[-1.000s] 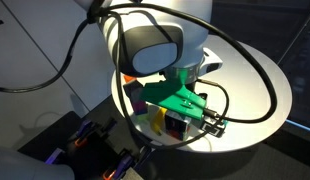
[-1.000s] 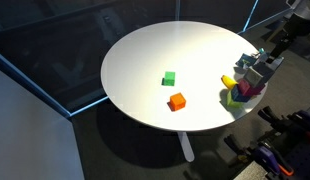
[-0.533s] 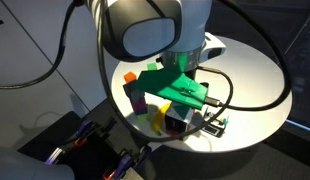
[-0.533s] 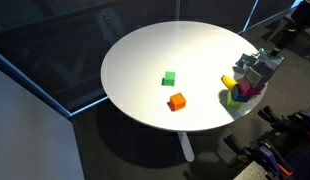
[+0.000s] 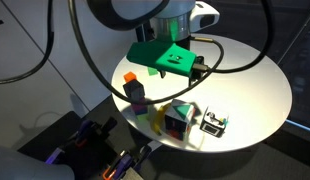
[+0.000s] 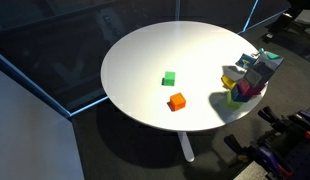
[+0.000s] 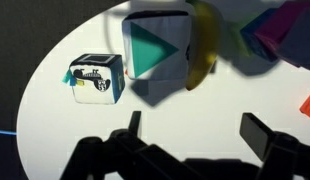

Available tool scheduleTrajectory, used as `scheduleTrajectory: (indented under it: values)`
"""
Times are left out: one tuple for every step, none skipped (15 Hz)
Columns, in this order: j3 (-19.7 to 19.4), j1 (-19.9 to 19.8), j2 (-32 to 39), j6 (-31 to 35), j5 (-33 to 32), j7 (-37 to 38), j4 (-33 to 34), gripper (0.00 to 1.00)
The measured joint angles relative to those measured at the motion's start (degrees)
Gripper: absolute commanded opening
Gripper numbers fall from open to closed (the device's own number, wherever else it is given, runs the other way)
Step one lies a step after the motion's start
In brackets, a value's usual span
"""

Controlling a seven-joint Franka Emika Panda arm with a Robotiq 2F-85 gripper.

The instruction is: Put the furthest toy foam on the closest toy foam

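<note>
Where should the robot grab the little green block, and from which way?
Probably from straight above, pinching two opposite side faces of the green block. It looks like a small cube lying flat on the white table, with its top open and its sides free. The orange block sits apart from it, likely leaving room for the fingers.

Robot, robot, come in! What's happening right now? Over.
Tool open, empty, above the toy pile. Green foam and orange foam apart, not stacked. Nothing between them.
</note>
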Motion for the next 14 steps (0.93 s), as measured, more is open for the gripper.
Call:
scheduleTrajectory:
  values:
    - [0.59, 0.76, 0.00, 0.33, -0.04, 1.89, 0.40, 1.00]
    - [1.23, 1.45, 0.01, 1.18, -0.12, 3.87, 0.61, 1.00]
    - [1.96, 2.09, 0.02, 2.07, -0.31, 5.96, 0.71, 1.00]
    - [2.64, 2.70, 0.02, 2.82, -0.56, 8.06, 0.74, 1.00]
    - [3.36, 3.25, 0.02, 3.40, -0.76, 9.87, 0.74, 1.00]
    - [4.00, 3.80, -0.02, 3.66, -0.78, 11.13, 0.74, 1.00]
    - [4.53, 4.36, -0.11, 3.72, -0.78, 12.09, 0.74, 1.00]
    - [4.95, 4.83, -0.31, 3.71, -0.78, 12.50, 0.71, 1.00]
    - [5.18, 5.33, -0.64, 3.67, -0.78, 12.64, 0.64, 1.00]
    - [5.28, 5.82, -1.20, 3.38, -0.78, 12.65, 0.48, 1.00]
    - [5.35, 6.18, -1.87, 2.79, -0.78, 12.65, 0.29, 1.00]
    - [5.41, 6.41, -2.64, 1.92, -0.78, 12.65, 0.08, 1.00]
    - [5.44, 6.57, -3.51, 0.66, -0.78, 12.61, -0.14, 1.00]
    - [5.44, 6.64, -4.45, -0.84, -0.85, 12.60, -0.40, 1.00]
